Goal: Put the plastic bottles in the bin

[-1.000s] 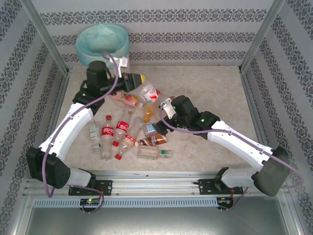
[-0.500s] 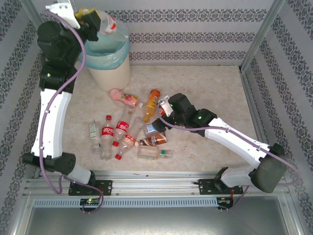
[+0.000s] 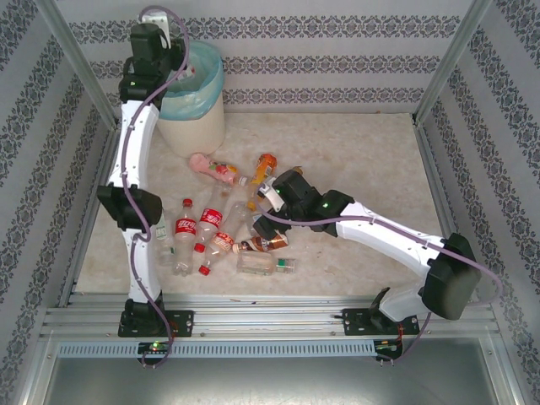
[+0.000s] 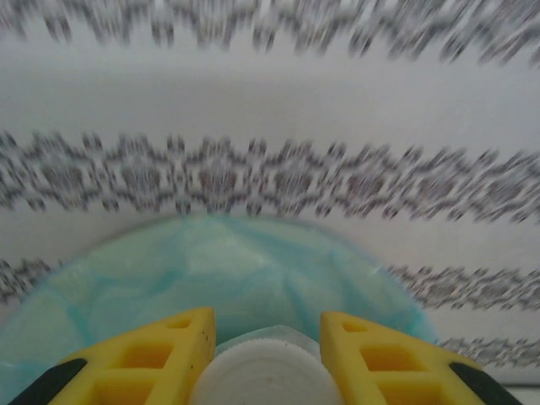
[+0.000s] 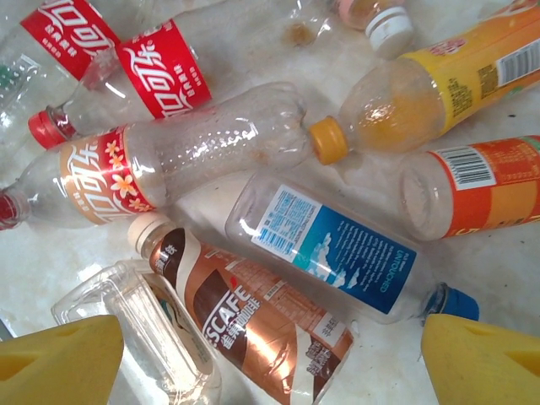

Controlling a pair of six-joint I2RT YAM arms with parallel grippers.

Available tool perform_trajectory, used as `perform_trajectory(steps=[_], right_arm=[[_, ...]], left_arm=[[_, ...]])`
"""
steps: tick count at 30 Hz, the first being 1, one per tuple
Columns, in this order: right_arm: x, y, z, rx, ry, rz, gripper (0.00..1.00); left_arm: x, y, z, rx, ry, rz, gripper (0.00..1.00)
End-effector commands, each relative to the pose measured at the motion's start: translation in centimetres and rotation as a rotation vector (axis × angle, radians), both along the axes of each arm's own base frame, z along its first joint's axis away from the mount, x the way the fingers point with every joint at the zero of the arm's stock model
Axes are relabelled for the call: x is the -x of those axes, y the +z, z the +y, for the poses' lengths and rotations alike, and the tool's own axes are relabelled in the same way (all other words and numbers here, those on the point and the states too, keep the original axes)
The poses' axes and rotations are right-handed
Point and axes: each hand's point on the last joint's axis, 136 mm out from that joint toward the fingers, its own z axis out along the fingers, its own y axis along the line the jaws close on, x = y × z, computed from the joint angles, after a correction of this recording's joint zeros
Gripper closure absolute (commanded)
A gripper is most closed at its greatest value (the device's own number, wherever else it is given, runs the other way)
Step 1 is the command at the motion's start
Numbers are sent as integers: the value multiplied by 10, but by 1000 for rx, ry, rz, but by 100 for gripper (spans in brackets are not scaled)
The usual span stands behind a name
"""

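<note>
The left gripper (image 4: 267, 342) has swung its white-capped bottle (image 4: 266, 381) up from the pile (image 3: 215, 228) to the bin (image 3: 192, 126); the right gripper (image 3: 268, 192) hovers over the brown bottle (image 5: 253, 329).

bottles (image 5: 337, 253): clear glossy plastic | bin liner (image 4: 236, 270): thin translucent plastic | tabletop (image 3: 363, 160): matt, marbled

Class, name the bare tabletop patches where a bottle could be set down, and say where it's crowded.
Free: the far-right stretch of the table, bordered by the bin, the back wall and the right arm. Crowded: the plastic bottles heaped centre-left.
</note>
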Motion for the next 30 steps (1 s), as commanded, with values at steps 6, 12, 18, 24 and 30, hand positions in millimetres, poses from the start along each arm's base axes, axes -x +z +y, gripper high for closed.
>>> perform_trajectory(steps=[6, 12, 18, 24, 30], right_arm=[[2, -8, 5, 25, -15, 33, 9], [4, -19, 13, 56, 2, 60, 10], [6, -28, 20, 95, 20, 82, 10], [8, -27, 26, 120, 42, 77, 10], [7, -21, 28, 107, 44, 64, 10]], left_arm=[[-23, -79, -9, 52, -76, 169, 100], [-30, -130, -10, 16, -94, 277, 98], [-33, -155, -8, -7, -103, 325, 89], [-31, -123, 2, 45, -81, 257, 44], [-9, -26, 14, 145, -71, 61, 35]])
